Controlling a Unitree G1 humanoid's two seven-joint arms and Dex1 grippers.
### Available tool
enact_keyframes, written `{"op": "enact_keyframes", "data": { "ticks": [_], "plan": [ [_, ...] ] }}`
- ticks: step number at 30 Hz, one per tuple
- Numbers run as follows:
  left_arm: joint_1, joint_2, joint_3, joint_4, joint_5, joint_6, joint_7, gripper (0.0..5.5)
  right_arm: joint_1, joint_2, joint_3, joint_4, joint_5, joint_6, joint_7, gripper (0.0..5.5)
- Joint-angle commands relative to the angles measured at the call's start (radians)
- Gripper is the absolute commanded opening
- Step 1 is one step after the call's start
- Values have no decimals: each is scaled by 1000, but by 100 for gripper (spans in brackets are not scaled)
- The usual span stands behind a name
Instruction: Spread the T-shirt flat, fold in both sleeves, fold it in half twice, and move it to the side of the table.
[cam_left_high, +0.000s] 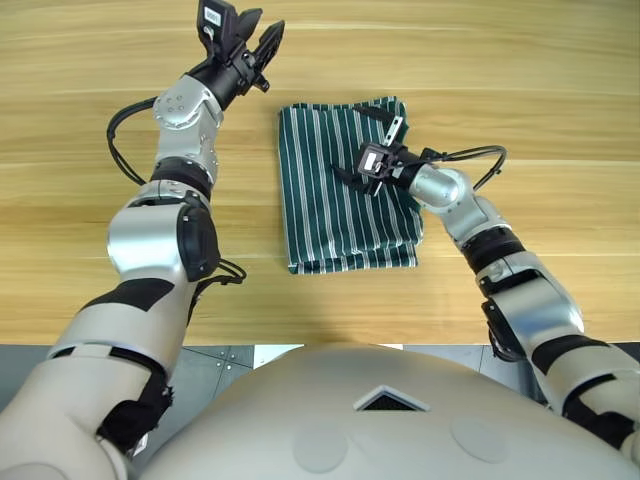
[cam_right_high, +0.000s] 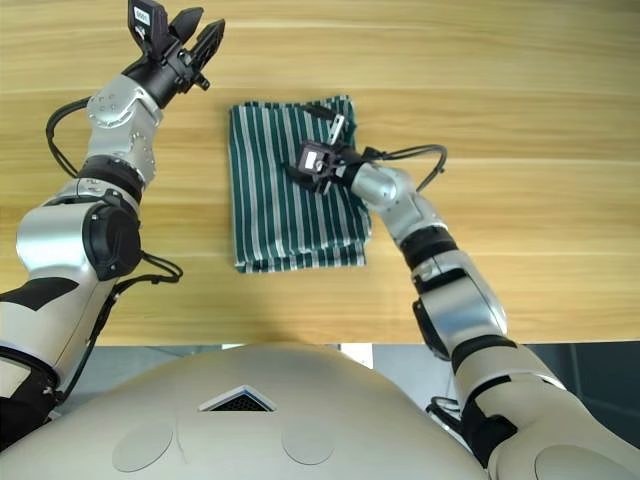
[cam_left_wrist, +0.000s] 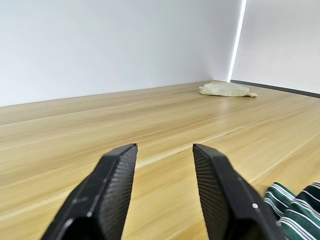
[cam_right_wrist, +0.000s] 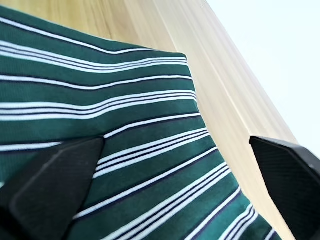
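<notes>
Two fingers (cam_right_wrist: 50, 175) spread wide on the right hand (cam_left_high: 370, 150), pinching nothing, poised low over the upper right part of the T-shirt (cam_left_high: 330, 215). Looks already folded into a neat striped rectangle at mid-frame on the worktop (cam_left_high: 520, 90), so probably time to shift it aside. Drop onto the edge, pinch through every layer, then drag low and slowly to avoid peeling the folds open. Hold the left hand (cam_left_wrist: 165, 147), only part open and empty at upper left, clear of the path.
</notes>
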Motion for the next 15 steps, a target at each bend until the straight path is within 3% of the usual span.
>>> {"op": "enact_keyframes", "data": {
  "ticks": [1, 11, 15],
  "plan": [
    [15, 2, -4, -8, -8, -4, -14, 206, 106, -63, -19, -130, 23, 98, 88, 536],
    [24, 2, -12, -22, -8, -41, -61, 206, 164, -53, -126, -398, 135, 230, 110, 536],
    [65, 32, -55, -70, 11, -150, -194, 206, 188, -102, -225, -574, 304, 196, 189, 536]
  ]
}}
